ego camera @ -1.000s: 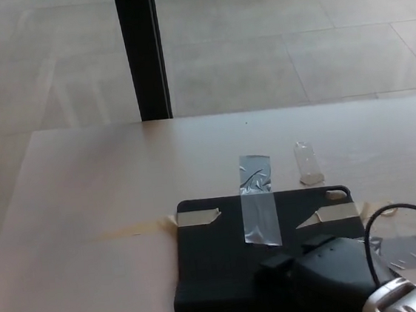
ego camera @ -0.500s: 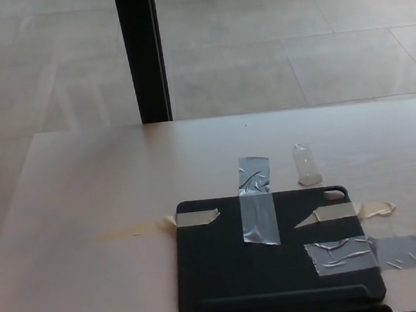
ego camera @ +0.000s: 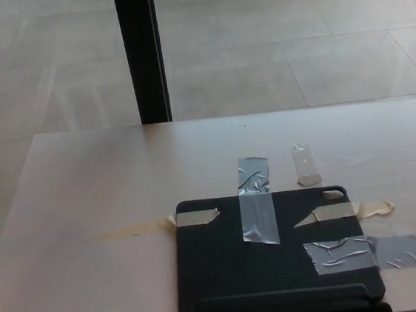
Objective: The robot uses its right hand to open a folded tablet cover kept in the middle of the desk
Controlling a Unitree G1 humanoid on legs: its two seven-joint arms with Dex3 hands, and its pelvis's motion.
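From the head view, the dark tablet cover (ego camera: 274, 257) lies flat at the near middle of the pale desk (ego camera: 100, 190). 2 strips of grey tape (ego camera: 256, 199) and 2 beige tape pieces fasten the cover down. Neither robot hand shows, so their fingers cannot be told.

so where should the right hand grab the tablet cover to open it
Probably the near edge of the tablet cover, reached from the robot's side. Grey tape and beige tape pin the far edge to the desk, so that edge likely stays put.
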